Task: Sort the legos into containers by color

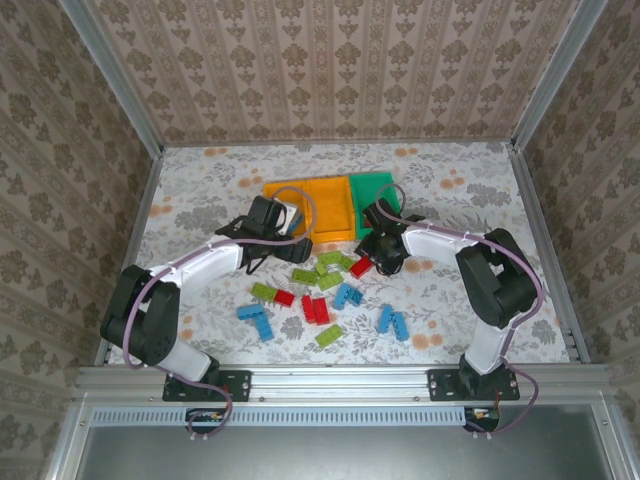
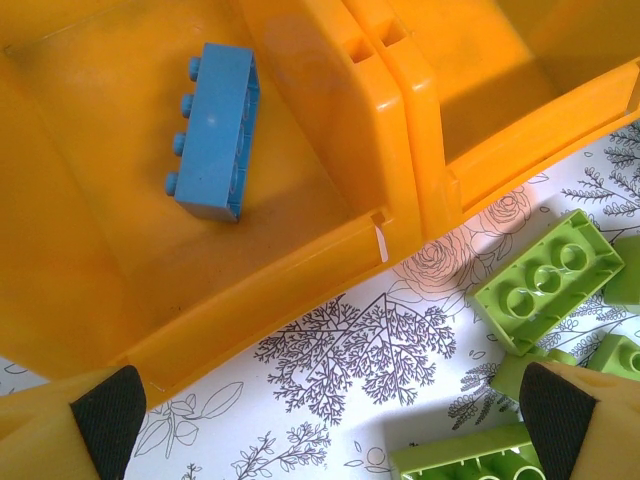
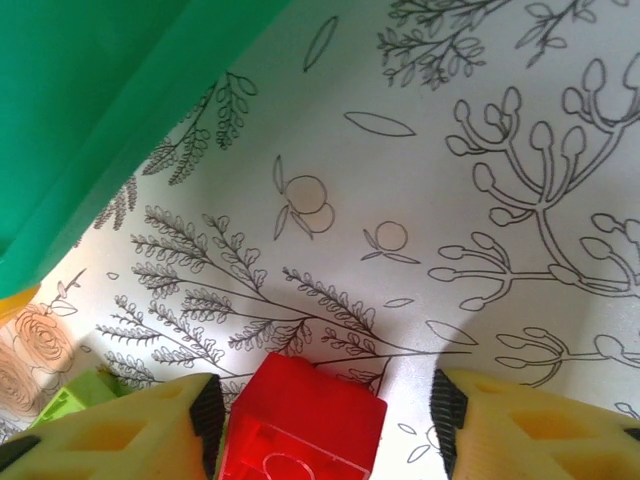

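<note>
Between its fingers, we see the right gripper (image 3: 325,405) straddling a red lego (image 3: 300,430), jaws half spread, not yet pinching; closing and lifting come next. The left gripper (image 2: 330,415) hangs spread wide just short of the orange bin (image 2: 300,290).

My left gripper (image 2: 330,425) points down with its jaws spread wide; my right gripper (image 3: 325,415) points down too, jaws half apart

A floral-print table (image 1: 470,190) bears two orange bins (image 1: 325,208) beside a green bin (image 1: 368,188); red, blue, lime legos (image 1: 316,308) lie scattered nearer.
</note>
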Available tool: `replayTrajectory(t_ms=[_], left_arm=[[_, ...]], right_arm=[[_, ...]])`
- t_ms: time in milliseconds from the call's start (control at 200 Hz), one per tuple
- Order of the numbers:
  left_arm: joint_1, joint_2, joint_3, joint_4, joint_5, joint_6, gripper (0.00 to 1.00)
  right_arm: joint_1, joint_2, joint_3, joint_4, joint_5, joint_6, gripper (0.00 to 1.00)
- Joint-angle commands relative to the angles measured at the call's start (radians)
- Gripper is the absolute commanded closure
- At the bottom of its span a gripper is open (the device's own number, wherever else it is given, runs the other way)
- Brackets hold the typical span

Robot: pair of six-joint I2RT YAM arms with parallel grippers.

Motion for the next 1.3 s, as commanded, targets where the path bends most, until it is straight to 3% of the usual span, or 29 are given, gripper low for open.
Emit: replayTrajectory(t_ms=[0,250,300,420,625,1010,1295], left_arm=[[-0.004,-0.004,-0.011,0.005,-0.010,0.024,0.00],[-0.004,-0.006,-0.013,0.001,-0.015,0.025,0.00],[-0.004,-0.005,-0.014,0.002,-0.015,0.023,0.00],[-0.004,-0.004,-0.016,0.004,-0.015,0.022,0.00],[-0.005,-0.003,-0.022,0.013,-0.013,0.019,0.00],[-0.004,-0.016,-0.058,0.054,-0.005,0.013,0.00],[-0.003,-0.024,-0.072,0.064,-0.004,0.010,0.00]], right_arm=[[0.009,0.036,0.006,-0.012,-0.036,0.004,0.44],[-0.009,0.020,-0.003,-0.022,-0.027,-0.009,0.57],[-0.014,0.015,-0.007,-0.023,-0.027,-0.012,0.55],[-0.022,0.002,-0.013,-0.029,-0.023,-0.016,0.38],[-0.020,-0.031,-0.029,-0.034,-0.049,0.001,0.30],[0.016,-0.054,-0.079,0.008,-0.085,0.095,0.28],[0.022,-0.013,-0.041,0.008,-0.093,0.092,0.38]])
